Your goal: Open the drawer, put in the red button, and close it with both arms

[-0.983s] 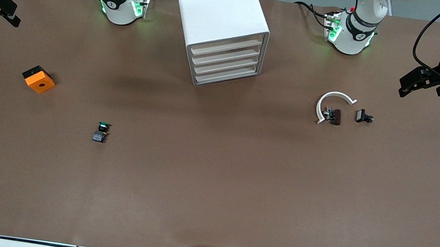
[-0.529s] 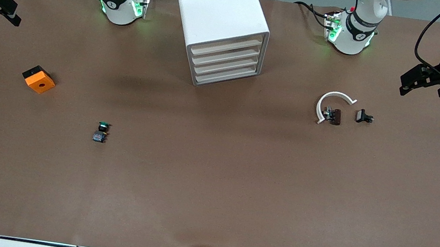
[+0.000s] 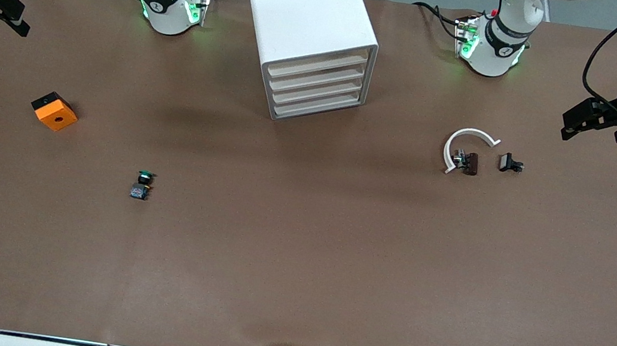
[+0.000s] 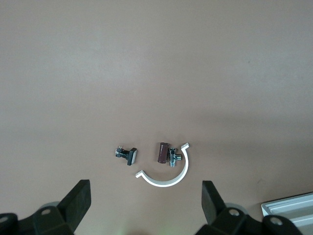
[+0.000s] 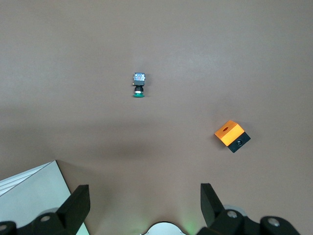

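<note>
The white drawer cabinet [image 3: 310, 34] stands between the arms' bases, and its stacked drawers [image 3: 317, 87] are all shut. The red button [image 3: 470, 163] [image 4: 162, 152], a tiny switch with a dark red cap and grey metal base, lies on its side inside a white C-shaped ring [image 3: 465, 144]. It is toward the left arm's end of the table. My left gripper [image 3: 570, 126] [image 4: 145, 191] hangs open and empty above the table at that end, apart from the button. My right gripper [image 3: 21, 19] [image 5: 144, 192] hangs open and empty at the right arm's end.
A green-capped switch [image 3: 143, 185] [image 5: 139, 84] lies nearer the front camera, toward the right arm's end. An orange and black block [image 3: 54, 111] [image 5: 232, 135] sits farther toward that end. A small black part [image 3: 510, 163] [image 4: 126, 154] lies beside the ring.
The left arm's hand has barely moved. The right arm and the things on the table have not moved.
</note>
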`<action>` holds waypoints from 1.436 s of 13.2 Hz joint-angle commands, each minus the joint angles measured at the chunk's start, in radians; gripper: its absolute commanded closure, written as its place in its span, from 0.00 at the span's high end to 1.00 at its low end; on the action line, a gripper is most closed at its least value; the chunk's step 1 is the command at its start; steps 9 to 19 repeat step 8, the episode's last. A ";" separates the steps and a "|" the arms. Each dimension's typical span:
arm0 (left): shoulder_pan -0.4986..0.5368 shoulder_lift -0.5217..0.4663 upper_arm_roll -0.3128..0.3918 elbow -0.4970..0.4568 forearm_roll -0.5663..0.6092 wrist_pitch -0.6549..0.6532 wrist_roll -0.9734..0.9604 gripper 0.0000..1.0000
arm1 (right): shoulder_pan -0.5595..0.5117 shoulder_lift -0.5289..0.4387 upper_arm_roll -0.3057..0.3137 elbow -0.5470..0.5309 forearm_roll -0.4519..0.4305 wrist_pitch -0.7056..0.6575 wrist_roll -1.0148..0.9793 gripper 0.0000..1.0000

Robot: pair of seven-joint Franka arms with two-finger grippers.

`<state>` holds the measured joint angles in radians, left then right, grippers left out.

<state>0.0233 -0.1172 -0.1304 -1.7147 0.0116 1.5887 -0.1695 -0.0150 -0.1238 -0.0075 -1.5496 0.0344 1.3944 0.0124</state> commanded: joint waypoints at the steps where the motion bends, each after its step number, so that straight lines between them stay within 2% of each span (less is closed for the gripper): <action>1: -0.005 0.011 0.009 0.026 -0.010 -0.003 0.031 1.00 | -0.010 -0.014 0.003 -0.003 0.015 -0.011 0.006 1.00; 6: 0.023 0.063 0.026 0.102 -0.001 -0.016 0.028 1.00 | -0.013 -0.013 0.003 -0.003 0.015 -0.015 0.006 1.00; 19: 0.026 0.065 0.026 0.104 -0.001 -0.024 0.038 1.00 | -0.019 -0.013 0.003 -0.004 0.015 -0.015 0.006 1.00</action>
